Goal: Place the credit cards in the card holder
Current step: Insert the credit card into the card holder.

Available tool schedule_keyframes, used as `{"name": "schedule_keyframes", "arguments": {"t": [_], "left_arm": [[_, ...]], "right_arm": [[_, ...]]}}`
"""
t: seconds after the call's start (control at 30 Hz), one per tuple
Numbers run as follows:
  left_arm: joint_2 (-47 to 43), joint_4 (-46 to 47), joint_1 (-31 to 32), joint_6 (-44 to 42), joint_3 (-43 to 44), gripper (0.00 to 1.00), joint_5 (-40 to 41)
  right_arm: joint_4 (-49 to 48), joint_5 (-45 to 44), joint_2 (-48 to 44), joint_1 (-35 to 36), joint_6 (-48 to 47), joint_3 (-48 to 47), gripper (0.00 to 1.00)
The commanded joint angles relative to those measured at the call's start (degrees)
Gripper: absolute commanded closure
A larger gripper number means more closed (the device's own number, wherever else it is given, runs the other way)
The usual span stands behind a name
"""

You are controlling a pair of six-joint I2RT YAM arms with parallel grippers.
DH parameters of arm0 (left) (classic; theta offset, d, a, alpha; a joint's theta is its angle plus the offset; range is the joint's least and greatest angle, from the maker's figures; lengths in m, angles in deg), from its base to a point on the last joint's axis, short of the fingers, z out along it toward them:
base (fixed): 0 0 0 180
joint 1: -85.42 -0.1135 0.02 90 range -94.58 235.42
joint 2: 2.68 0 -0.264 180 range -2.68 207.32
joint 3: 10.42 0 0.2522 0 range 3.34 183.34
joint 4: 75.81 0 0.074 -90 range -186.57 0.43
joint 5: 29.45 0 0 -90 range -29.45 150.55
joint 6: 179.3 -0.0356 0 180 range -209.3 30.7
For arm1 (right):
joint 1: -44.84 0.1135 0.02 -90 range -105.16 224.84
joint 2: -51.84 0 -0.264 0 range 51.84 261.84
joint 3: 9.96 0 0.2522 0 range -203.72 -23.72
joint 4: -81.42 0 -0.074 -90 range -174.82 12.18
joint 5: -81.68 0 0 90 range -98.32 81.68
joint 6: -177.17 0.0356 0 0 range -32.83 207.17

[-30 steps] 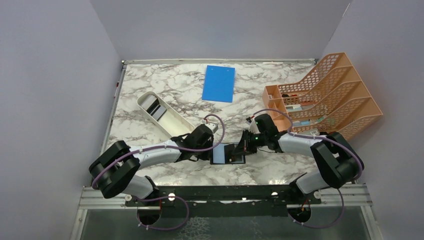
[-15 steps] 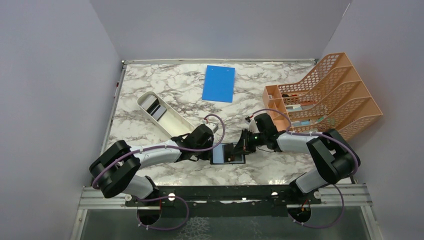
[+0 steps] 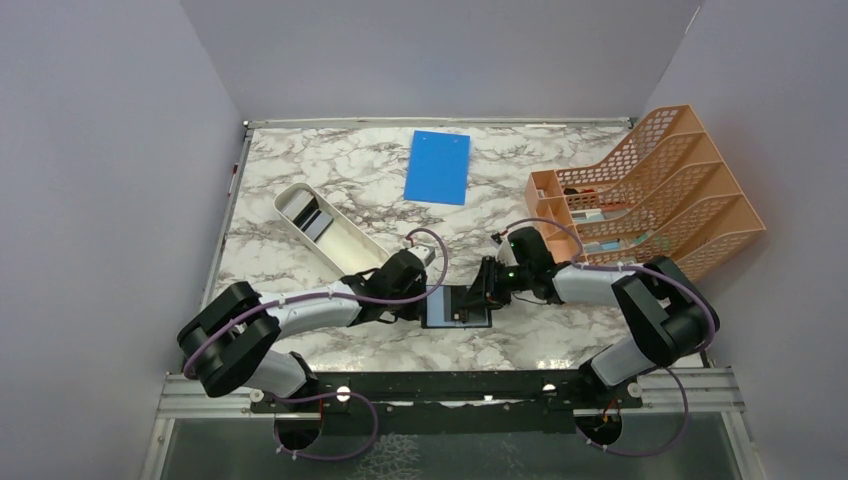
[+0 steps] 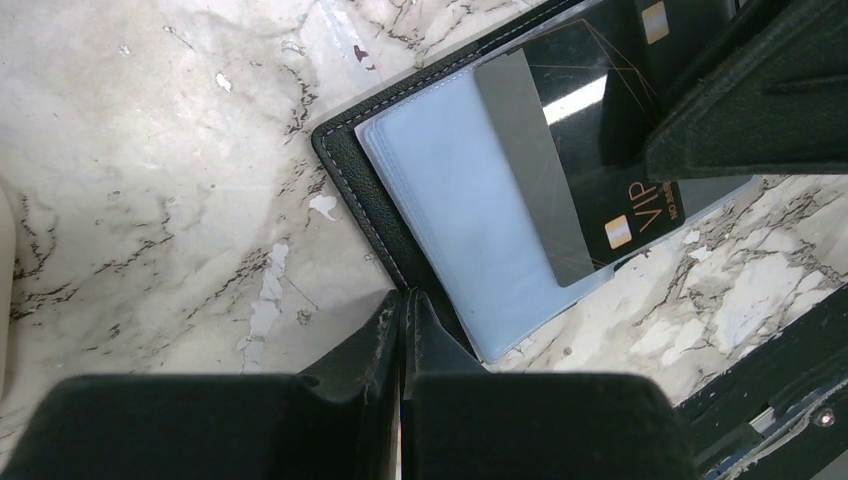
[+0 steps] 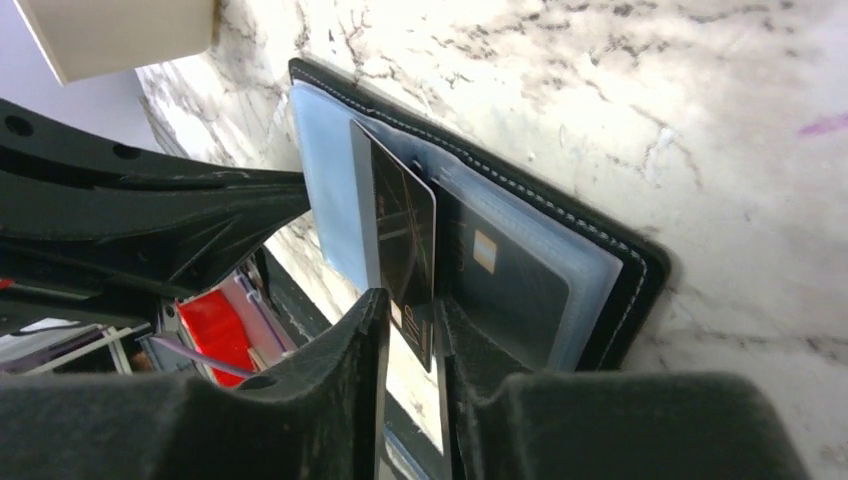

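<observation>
Standing by the marble-patterned table (image 3: 350, 180), I see the card holder (image 3: 456, 307) lying open and flat near the front edge, midway between the two arms, with its pale blue-grey plastic sleeves facing up.

The left claw (image 4: 402, 300) is pressed together. Its tips rest on the holder's black stitched border at the near-left side, apparently to pin it down.

The right claw (image 5: 410, 300) is spread a little and straddles the outer end of a dark credit card (image 5: 400, 235) marked VIP. I cannot tell whether either pad is touching the card. It leans at an angle, with its far end tucked among the sleeves and much of its length sticking out. A second dark card (image 5: 500, 280) with a gold chip already sits inside a neighbouring sleeve.

Farther back are a white tray (image 3: 325, 232) holding something dark and flat, a blue board (image 3: 438, 166) and an orange mesh rack (image 3: 650, 190).

The main risk, as I judge it, is that the VIP card is only partly seated. If it is let go here, it could tip over and lie across the sleeves rather than inside one. If it is pushed while a corner is caught on a sleeve's lip, the card may bow or shove the whole holder sideways. The left claw bears on one edge only, so the holder could pivot under it. The two claws also sit very close together, so a careless move might knock one against the other.
</observation>
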Motion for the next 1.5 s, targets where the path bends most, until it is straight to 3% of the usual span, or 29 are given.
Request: {"name": "schedule_keyframes", "arguments": {"t": [0.0, 0.13, 0.6, 1.17, 1.47], "left_arm": [[-1.2, 0.9, 0.4, 1.2, -1.1, 0.96, -0.6], [-2.2, 0.5, 0.4, 0.8, -1.1, 0.96, -0.4], [-6.3, 0.2, 0.5, 0.8, -2.1, 0.95, 0.8], [-1.5, 4.4, 0.4, 0.7, -2.3, 0.95, -1.5], [-1.0, 5.3, 0.4, 1.4, -2.9, 0.95, -1.6]], "right_arm": [[10.5, -10.5, -3.2, -0.2, -2.0, -2.1, 0.67], [15.0, -16.0, -7.5, -0.2, -3.8, -2.6, 0.59], [19.0, -16.1, -12.9, -0.1, -4.2, -2.3, 0.48], [9.2, -13.0, -6.1, 3.6, -0.2, -2.0, 0.5], [9.7, -14.0, -5.0, 5.2, 0.4, -3.7, 0.54]]}}
